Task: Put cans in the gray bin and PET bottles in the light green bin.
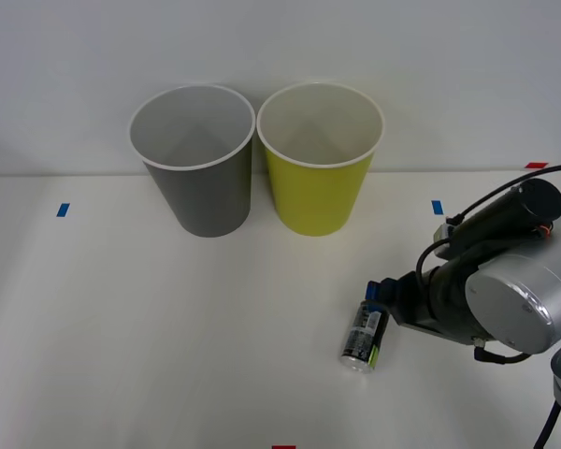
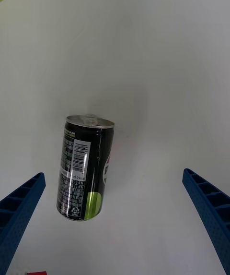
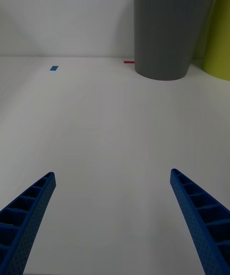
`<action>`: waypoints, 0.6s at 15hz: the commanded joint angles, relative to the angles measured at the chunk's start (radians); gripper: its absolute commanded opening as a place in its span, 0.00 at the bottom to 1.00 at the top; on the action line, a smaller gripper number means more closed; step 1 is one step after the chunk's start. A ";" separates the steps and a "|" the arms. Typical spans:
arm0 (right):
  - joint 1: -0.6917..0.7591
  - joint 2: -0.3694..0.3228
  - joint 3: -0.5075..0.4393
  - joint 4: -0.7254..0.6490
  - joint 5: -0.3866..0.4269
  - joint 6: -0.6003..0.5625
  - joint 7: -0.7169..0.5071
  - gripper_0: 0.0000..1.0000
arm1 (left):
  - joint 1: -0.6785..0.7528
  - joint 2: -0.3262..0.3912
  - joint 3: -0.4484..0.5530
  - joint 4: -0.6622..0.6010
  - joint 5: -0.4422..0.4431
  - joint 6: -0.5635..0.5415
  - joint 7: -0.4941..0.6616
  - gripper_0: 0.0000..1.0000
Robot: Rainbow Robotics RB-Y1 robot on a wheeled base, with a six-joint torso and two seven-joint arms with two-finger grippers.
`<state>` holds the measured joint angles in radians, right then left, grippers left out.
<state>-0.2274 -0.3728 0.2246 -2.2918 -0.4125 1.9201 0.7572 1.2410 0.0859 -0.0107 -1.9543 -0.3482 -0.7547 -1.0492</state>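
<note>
A single small black can (image 1: 363, 337) is lying on its side on the white table (image 1: 150, 337), its white-gray label print, barcode and lime-green patch facing up and its silver ends showing at either tip; in the right wrist view the can (image 2: 84, 169) is showing a silver top with the pull tab toward the far side. The right gripper (image 1: 381, 292) is reaching in low from the robot's right, its blue ribbed fingers (image 2: 20, 208) spread wide apart and gripping nothing. The can is sitting just ahead of those fingers, nearer one finger than the other, and apart from both. In the front view the gripper's blue tips are hovering just beside the can's far end.

Two bins are standing upright side by side at the back of the table, against the white wall: one gray bin (image 1: 198, 178) on the left and one light green bin (image 1: 320, 168) on the right, both showing white interiors and white rims, their rims nearly touching. The can is lying well in front of the light green bin.

The left gripper (image 3: 112, 217) is waiting low over bare table, its two blue fingers (image 3: 28, 208) likewise spread apart, facing the gray bin (image 3: 170, 25). Small blue tape marks (image 1: 63, 210) and red ones are dotting the tabletop.
</note>
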 commanded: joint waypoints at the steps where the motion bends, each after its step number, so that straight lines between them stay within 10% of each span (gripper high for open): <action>1: -0.006 0.005 0.013 0.043 0.001 0.000 -0.018 1.00 | 0.000 0.000 0.000 0.000 0.000 0.000 0.000 0.82; 9: -0.012 0.072 0.042 0.161 0.044 -0.053 -0.055 1.00 | 0.000 0.000 0.000 0.000 0.000 0.000 0.000 0.82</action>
<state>-0.2382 -0.3027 0.2616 -2.1508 -0.3681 1.8897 0.7070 1.2410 0.0859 -0.0107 -1.9543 -0.3482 -0.7547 -1.0493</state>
